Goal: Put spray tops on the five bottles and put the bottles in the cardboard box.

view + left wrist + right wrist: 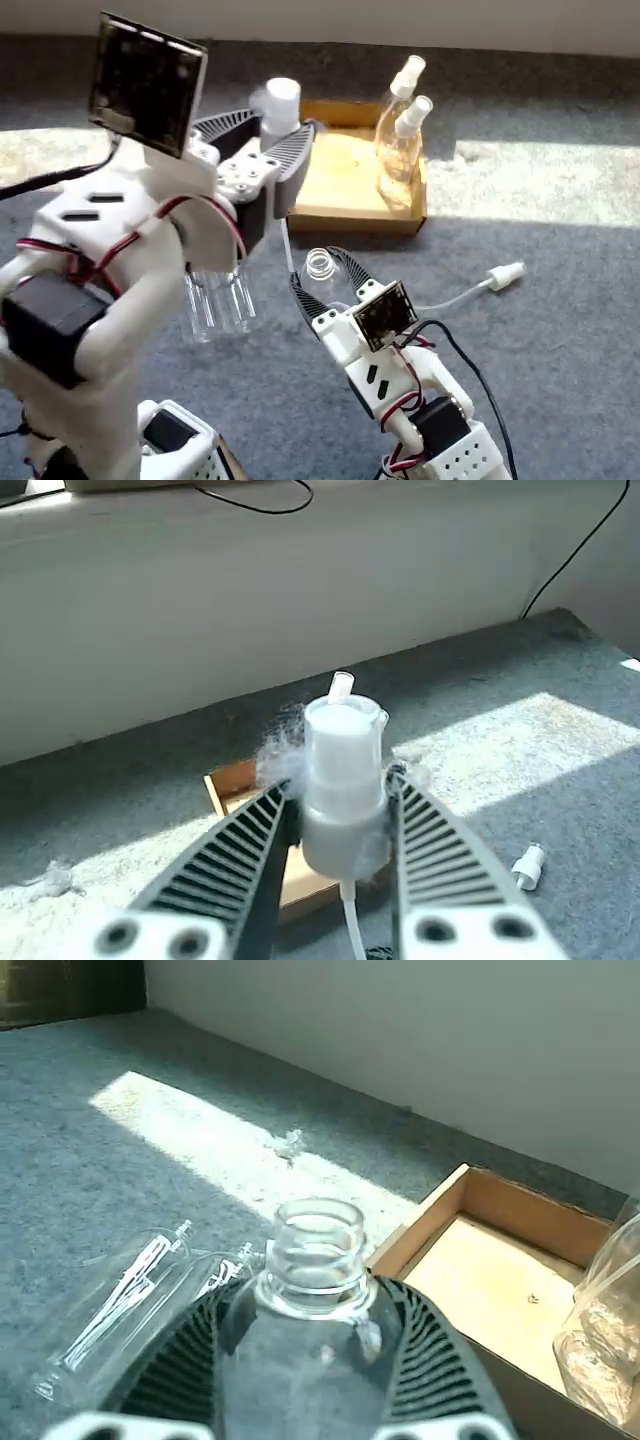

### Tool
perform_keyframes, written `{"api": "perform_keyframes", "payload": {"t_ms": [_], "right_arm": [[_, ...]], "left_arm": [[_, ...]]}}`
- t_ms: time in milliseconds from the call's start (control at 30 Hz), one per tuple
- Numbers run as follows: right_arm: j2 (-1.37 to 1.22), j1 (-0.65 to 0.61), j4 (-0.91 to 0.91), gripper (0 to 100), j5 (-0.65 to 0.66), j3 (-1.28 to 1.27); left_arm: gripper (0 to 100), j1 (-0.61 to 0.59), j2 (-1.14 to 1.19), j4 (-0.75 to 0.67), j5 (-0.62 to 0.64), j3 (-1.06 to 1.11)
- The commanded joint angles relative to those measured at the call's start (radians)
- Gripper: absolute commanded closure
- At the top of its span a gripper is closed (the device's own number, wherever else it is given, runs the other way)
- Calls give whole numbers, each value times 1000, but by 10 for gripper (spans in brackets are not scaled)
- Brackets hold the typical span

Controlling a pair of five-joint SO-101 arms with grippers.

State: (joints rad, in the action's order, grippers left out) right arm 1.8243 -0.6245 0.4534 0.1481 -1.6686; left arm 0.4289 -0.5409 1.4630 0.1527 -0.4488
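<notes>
Left wrist view: spray top [342, 780] upright

— What lights the scene?
— Hard sunlight. It lies in a bright band across the far part of the grey tabletop [540, 170] and washes the floor of the cardboard box [345, 175] pale.
— Shadows?
— The near tabletop lies in shade, and the band has a crisp edge. In the left wrist view the spray top [343, 780] glares white. In the right wrist view the bottle [315, 1250] glints at its rim.
</notes>
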Motion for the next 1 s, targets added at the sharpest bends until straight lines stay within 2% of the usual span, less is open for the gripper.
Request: {"api": "perform_keyframes", "payload": {"t_ms": [0,167,300,567,967], "right_arm": [[15,-10,2,995,-8,12],[15,-10,2,995,-8,12],[15,-10,2,995,-8,12],[15,-10,2,995,-8,12],[15,-8,5,995,-8,10]], "left_arm": [[947,59,-163,-239,9,344],[947,53,-341,-491,9,697],[947,58,-395,-592,9,835],[947,51,-363,-675,9,865],[947,-33,-357,-674,9,811]]}}
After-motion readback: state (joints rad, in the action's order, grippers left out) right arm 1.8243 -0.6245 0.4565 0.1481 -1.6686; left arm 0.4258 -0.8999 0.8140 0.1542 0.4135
